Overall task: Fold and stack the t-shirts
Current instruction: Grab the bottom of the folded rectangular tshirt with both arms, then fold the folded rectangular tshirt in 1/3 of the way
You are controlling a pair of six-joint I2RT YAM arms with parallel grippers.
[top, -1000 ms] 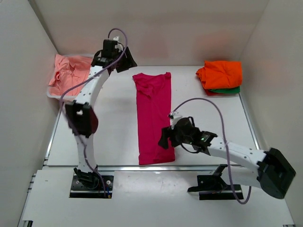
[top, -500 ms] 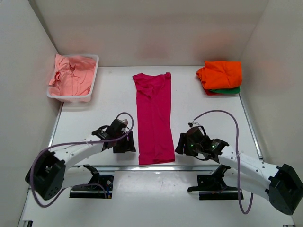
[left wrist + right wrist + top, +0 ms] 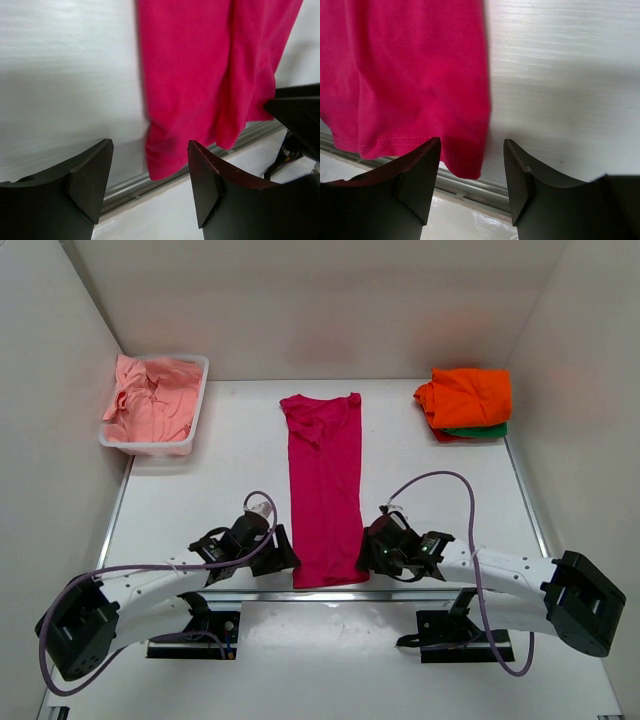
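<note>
The magenta t-shirt (image 3: 325,490) is lying flat as a long narrow strip down the middle of the table (image 3: 440,500), with its collar end away from you and its hem at the near edge.

From above, you are seeing both arms reaching low across the near side. The left gripper (image 3: 281,558) is sitting at the hem's left corner and the right gripper (image 3: 367,554) at its right corner. That view is not telling you how the jaws stand.

The wrist cameras are settling it. The left one is showing its two dark fingers (image 3: 85,185) spread apart with the shirt's corner in the gap. The right one is showing its fingers (image 3: 415,175) likewise spread, straddling the other corner. Neither pair is pinching cloth. Both wrist views are also showing the hem reaching the metal strip (image 3: 487,192) along the table's edge.

Only the overhead view is giving you the rest. The salmon pink shirts (image 3: 150,400) are crumpled in the white tub (image 3: 145,447) at the far left. The orange shirt (image 3: 465,395) is lying folded on the green shirt (image 3: 482,430) at the far right.

Half a second ago both grippers were standing off to either side of the hem; they have since closed in on its corners. A second ago the left arm was reared up by the tub. The magenta shirt is lying where it was.
</note>
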